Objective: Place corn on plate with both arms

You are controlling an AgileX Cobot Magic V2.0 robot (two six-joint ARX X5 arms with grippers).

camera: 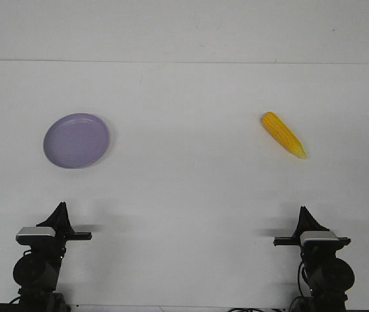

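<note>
Lying on the white table (184, 195), the corn (283, 134) sat toward the right side, well out in front of the right arm. It lay at a slant, its blunt orange-yellow end pointing up and to the left and its tapered tip pointing down and to the right. Nothing touched it.

Well apart from it, on the left side of the table, the plate (76, 140) rested flat, a round lavender dish with a low raised rim and nothing on it.

Nearer the camera, the two arms sat low at the table's near edge. The left gripper (61, 209) rose as a dark point above a pale grey block, in line with the plate but well short of it. The right gripper (304, 213) stood the same way on the other side, below the corn and well short of it. From this angle I could not tell whether either pair of fingers was together or apart; neither held anything.
</note>
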